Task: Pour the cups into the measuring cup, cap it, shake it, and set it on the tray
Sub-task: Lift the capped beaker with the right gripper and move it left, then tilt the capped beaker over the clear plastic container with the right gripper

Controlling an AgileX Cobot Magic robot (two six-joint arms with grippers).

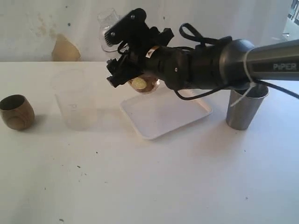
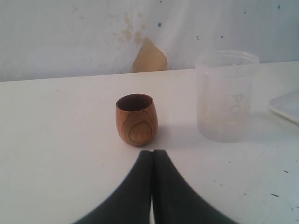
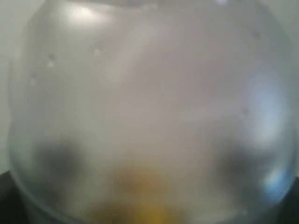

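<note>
Exterior cam looks slightly down across the white surface (image 1: 140, 186). Left wrist cam sits low, facing the small round brown wooden cup (image 2: 136, 119) and frosted translucent plastic cup (image 2: 226, 95), both in the exterior shot too. Right wrist cam's jammed against a blurry clear container (image 3: 149, 112).

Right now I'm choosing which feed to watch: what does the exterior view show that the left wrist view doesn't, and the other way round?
Only the exterior view: the right gripper holding the clear measuring cup, yellowish contents inside, in the air, and the steel tumbler standing at right. Only the left wrist view: the left gripper, shut and empty. Both: the wooden cup, the frosted cup and the tray, just a corner of it in the wrist view.
</note>
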